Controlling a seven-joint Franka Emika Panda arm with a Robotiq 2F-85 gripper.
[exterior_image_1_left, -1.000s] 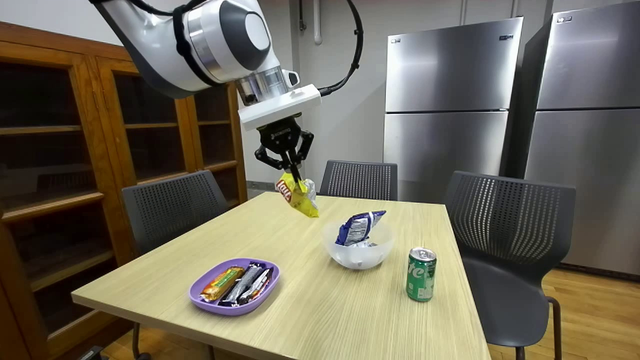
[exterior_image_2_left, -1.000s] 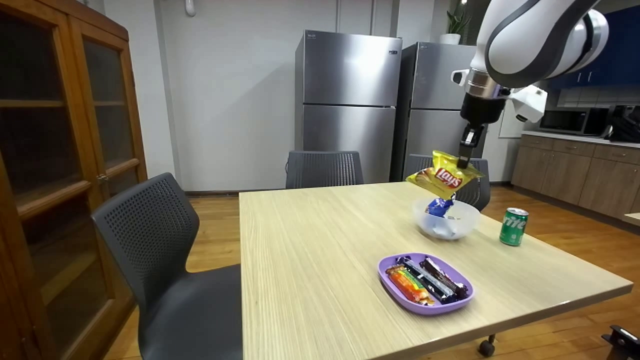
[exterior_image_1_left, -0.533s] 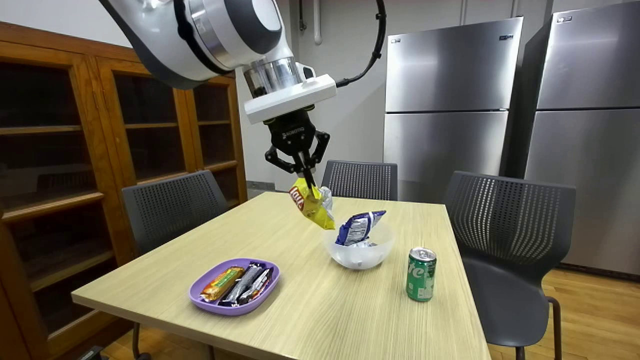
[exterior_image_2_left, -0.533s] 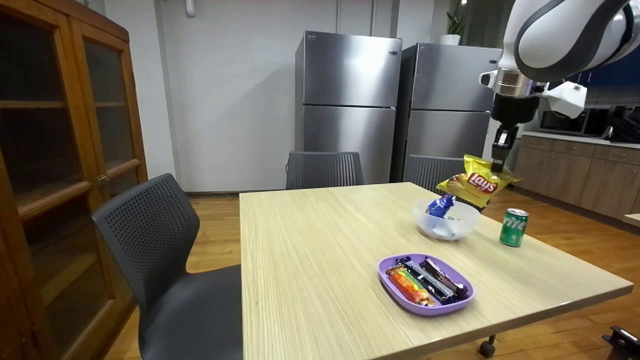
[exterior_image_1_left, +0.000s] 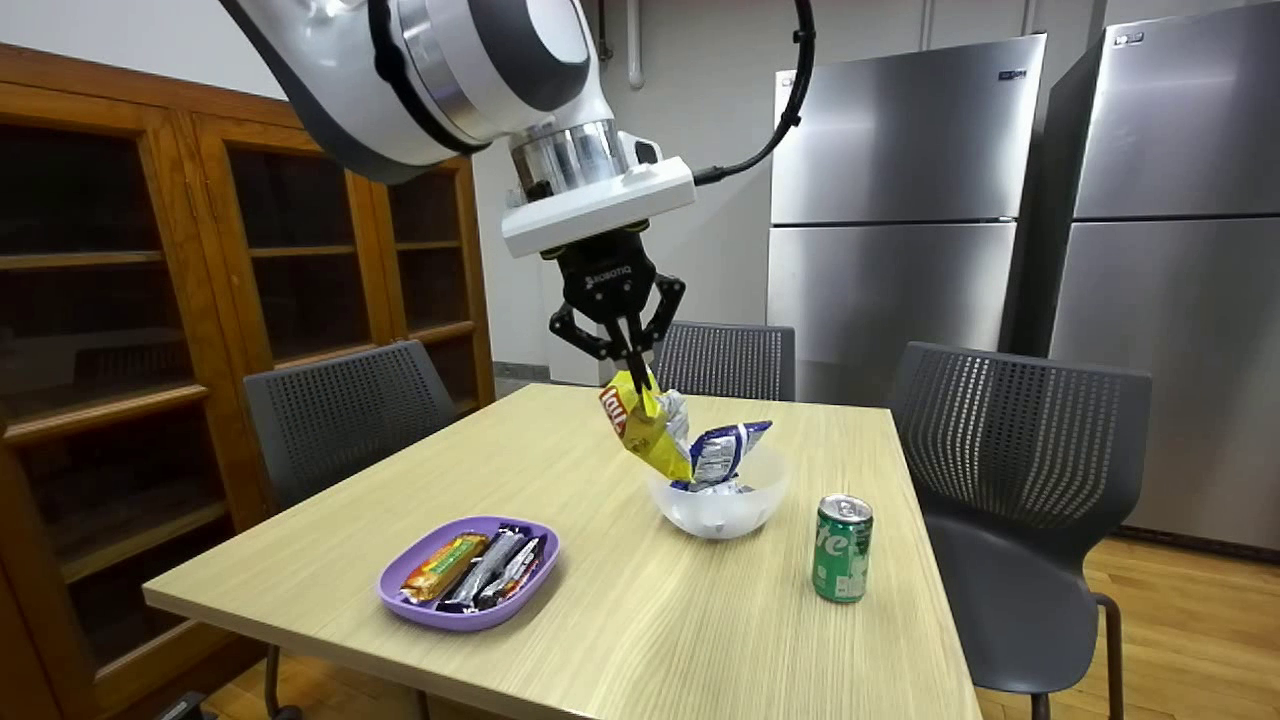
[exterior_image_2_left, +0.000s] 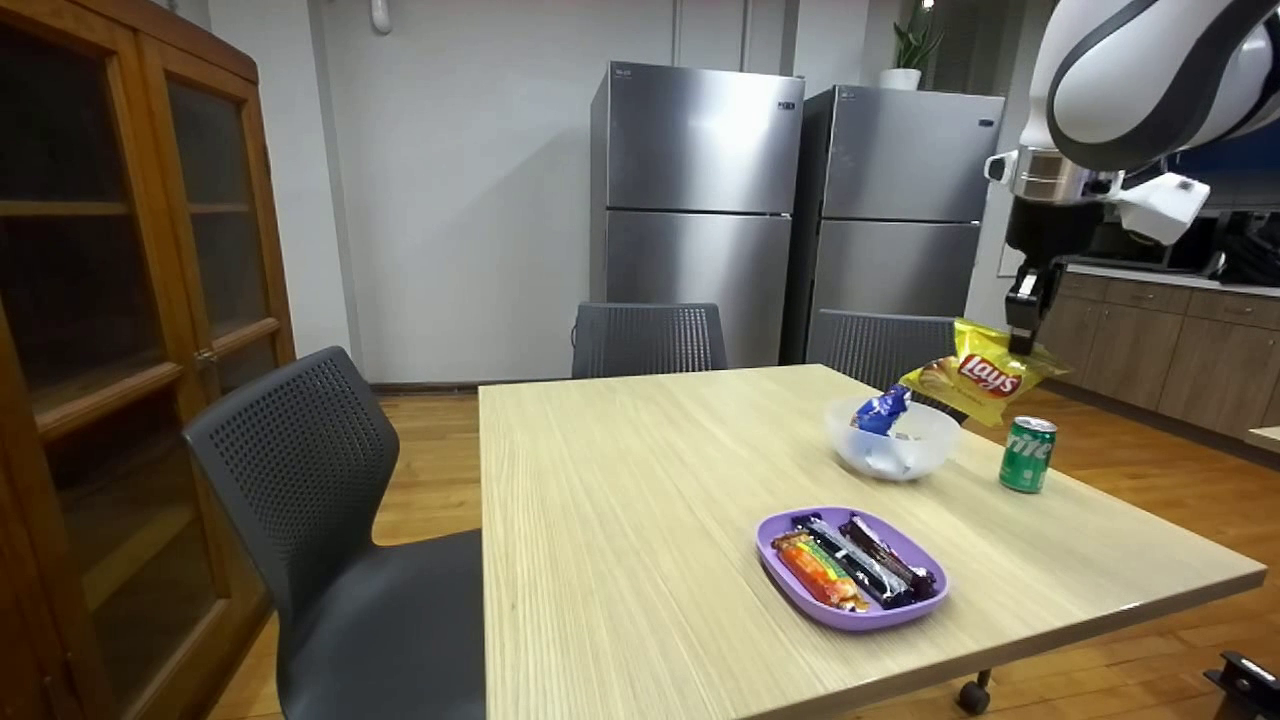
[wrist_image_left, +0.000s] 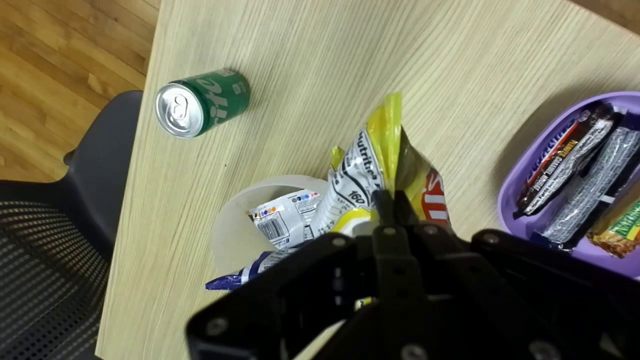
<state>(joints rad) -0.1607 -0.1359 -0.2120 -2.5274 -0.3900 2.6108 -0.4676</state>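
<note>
Table underneath, bowl on it. Yellow bag up in the air just below gripper, close by bowl; in an exterior view it slants down bowlward, long axis lost in crumple; over rim or beside, can't tell. Gripper points down, a little tilted, jaws pinched tight on bag's upper part

A yellow Lay's bag hangs tilted, pinched in the hand.
</note>
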